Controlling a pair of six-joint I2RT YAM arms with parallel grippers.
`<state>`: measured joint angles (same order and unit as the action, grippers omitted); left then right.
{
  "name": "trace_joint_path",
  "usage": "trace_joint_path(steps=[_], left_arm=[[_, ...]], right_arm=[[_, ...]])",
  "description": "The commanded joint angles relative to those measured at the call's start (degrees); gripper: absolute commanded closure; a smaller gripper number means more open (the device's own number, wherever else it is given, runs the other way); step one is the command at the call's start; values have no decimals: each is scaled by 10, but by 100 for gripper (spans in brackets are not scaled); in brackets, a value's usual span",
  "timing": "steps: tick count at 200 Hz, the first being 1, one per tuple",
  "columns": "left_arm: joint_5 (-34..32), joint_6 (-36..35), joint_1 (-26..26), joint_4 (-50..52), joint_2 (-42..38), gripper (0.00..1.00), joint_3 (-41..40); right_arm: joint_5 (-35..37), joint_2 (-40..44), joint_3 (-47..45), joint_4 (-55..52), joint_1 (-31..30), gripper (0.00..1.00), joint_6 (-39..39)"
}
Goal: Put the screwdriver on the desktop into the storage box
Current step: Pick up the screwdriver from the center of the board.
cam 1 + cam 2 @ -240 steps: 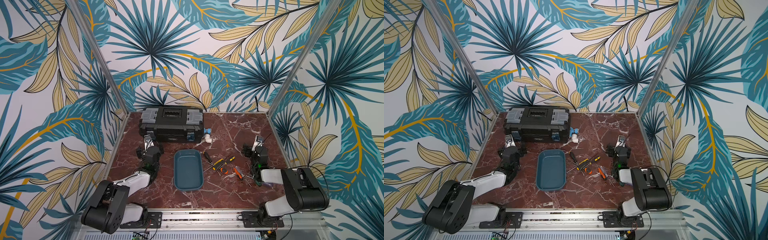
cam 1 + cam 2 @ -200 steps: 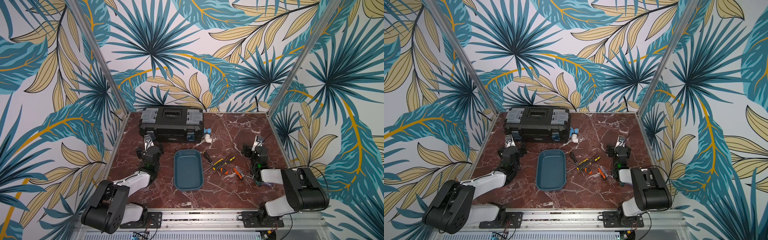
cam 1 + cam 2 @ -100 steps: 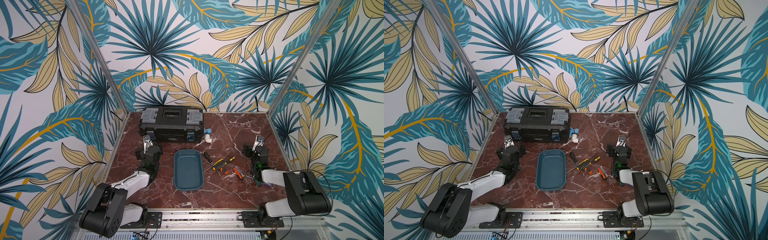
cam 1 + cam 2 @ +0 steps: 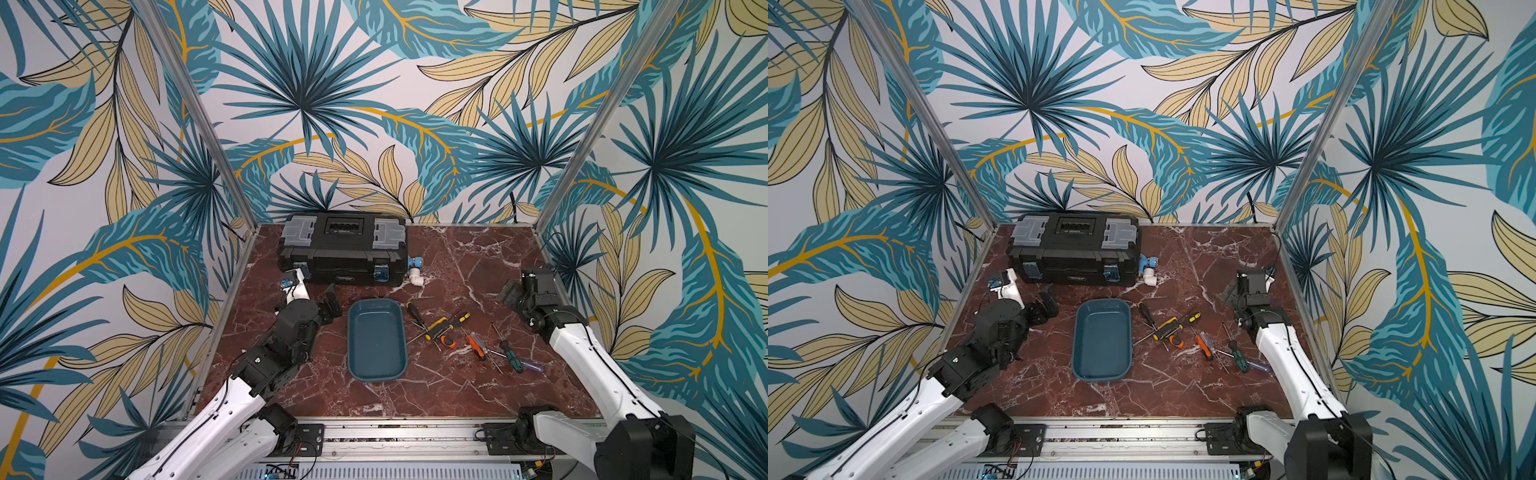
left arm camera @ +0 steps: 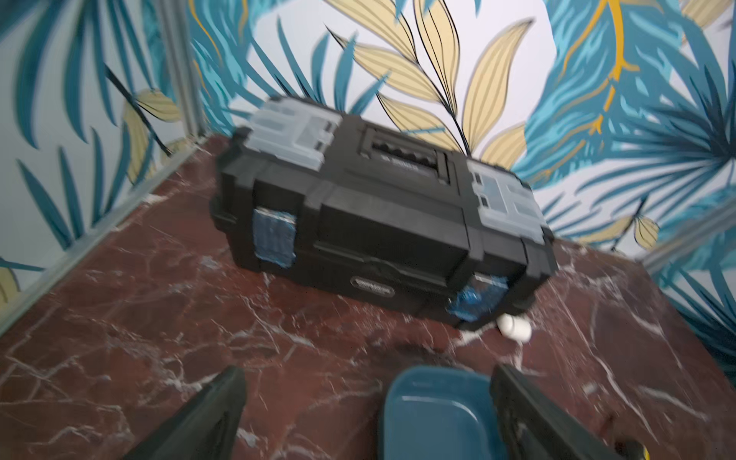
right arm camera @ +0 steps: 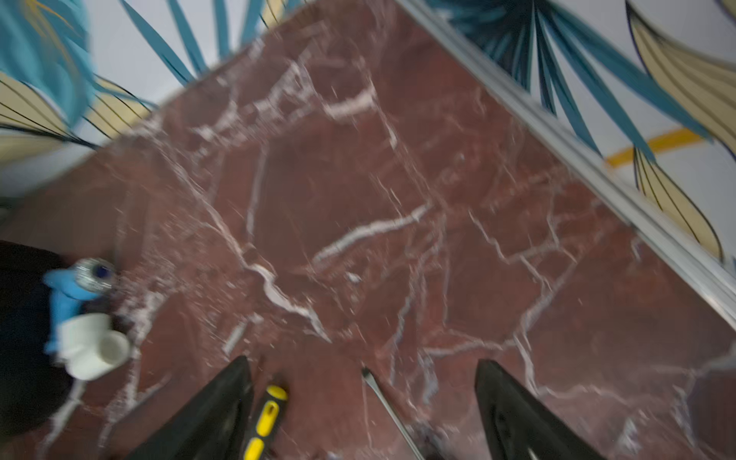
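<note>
On the surface (image 4: 478,257), about centre: teal box (image 4: 376,345), long side running near to far.

Right of the box: scatter of screwdrivers (image 4: 438,326), all flat on the marble, outside the box. Yellow-and-black handles lie closest to it, shafts crossing. Orange handles come next. A green screwdriver (image 4: 509,360) lies farthest right, beside a clear bluish one.

Far left: black toolbox (image 4: 345,253) with grey lid pockets, near the far wall. A white-and-blue fitting (image 4: 415,274) sits just beside its near right corner.

Left pincer (image 5: 368,372): jaws wide, holding nothing. It sits left of the box, by the box's far end, pointing toward the toolbox. Its wrist view is blurred; the box's far end shows between the fingers, closer to one.

Right pincer (image 6: 363,363): jaws well apart, gripping nothing. In both top views it is at the right side of the surface, farther back than the screwdrivers and apart from them. Its wrist view is blurred too: a yellow-and-black handle (image 6: 271,412) shows just beside one finger (image 6: 223,406), and a bare shaft tip shows between the fingers. Height above the marble cannot be told.
</note>
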<state>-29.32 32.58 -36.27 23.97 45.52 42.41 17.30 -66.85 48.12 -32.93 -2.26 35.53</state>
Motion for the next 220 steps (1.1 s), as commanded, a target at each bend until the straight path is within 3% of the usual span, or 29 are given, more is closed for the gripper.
trace_joint_path(steps=[1,40,79,183,220], left_arm=[[42,29,-27,79,45,0,61],[87,11,-28,56,81,0,130],[125,11,-28,-32,87,1,113],[143,63,-28,-89,79,3,44],[127,68,-28,-83,67,5,38]], right_arm=[[-16,-16,16,-182,0,22,34],[-83,-28,-10,-197,1,30,45],[-115,-52,-27,-197,1,31,23],[-102,-182,-13,-165,1,57,-19],[-102,-195,-12,-153,1,73,-26]])
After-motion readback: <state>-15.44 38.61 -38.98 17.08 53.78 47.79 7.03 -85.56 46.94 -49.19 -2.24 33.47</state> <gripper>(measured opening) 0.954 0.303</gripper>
